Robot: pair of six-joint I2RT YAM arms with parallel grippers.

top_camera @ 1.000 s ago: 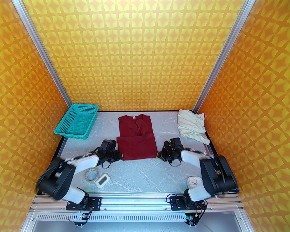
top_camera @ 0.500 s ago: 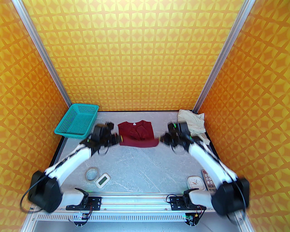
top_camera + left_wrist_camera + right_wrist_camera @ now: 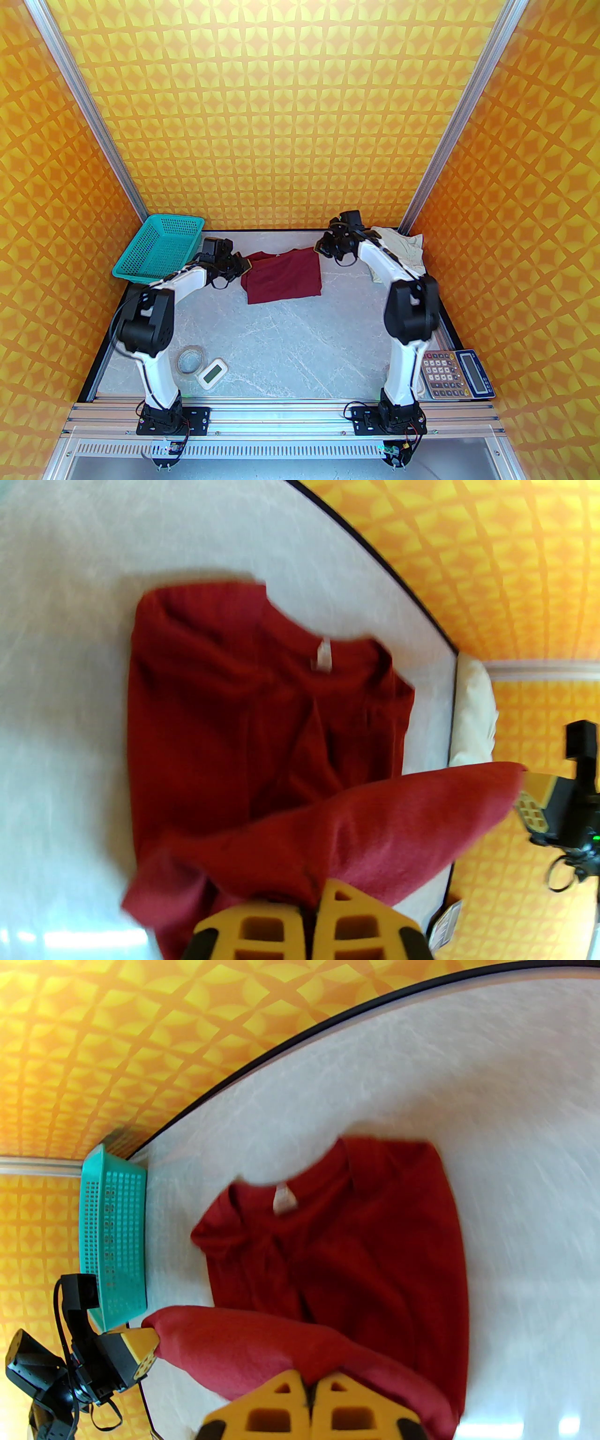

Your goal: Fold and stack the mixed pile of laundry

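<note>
The dark red T-shirt (image 3: 283, 280) lies at the back middle of the table, its lower half carried over its upper half. My left gripper (image 3: 246, 264) is shut on the hem corner at the shirt's left, by the collar end. My right gripper (image 3: 319, 248) is shut on the other hem corner at the right. In the left wrist view the lifted hem (image 3: 375, 827) stretches from my left gripper (image 3: 313, 925) across to the right gripper (image 3: 534, 808), below the collar label (image 3: 321, 656). The right wrist view shows my right gripper (image 3: 311, 1405) pinching red cloth (image 3: 356, 1250). The cream garment (image 3: 403, 246) sits crumpled at the back right, partly behind the right arm.
A teal mesh basket (image 3: 159, 253) stands at the back left, close to the left gripper. Near the front lie a tape roll (image 3: 190, 361), a small white digital device (image 3: 212, 372) and a calculator (image 3: 457, 372). Patterned walls close in the back and sides.
Both arms reached from the shirt's near corners toward the back, carrying the near hem up and over the collar end. The right arm's move uncovered the calculator.
</note>
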